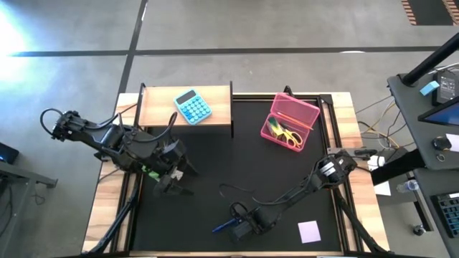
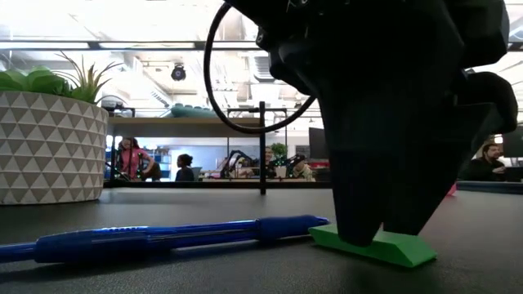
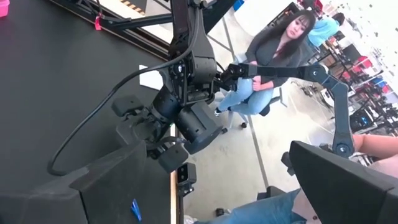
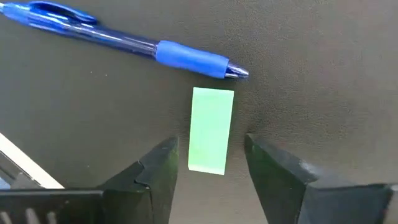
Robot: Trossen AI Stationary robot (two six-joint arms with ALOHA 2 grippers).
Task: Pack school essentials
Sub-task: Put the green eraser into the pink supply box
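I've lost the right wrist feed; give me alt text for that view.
The right hand sits low over the black mat, its two dark fingers open on either side of a small green eraser, not yet touching it. Just beyond the eraser a blue pen lies flat, its tip near the eraser's far end.

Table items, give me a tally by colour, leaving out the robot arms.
Blue: 2, the calculator and the pen
Pink: 1, the open pencil case
Yellow: 1, the scissors in the case
Green: 1, the eraser, between the right gripper fingers
Lilac: 1, the note pad
White and grey: 1, the potted plant
Total: 7
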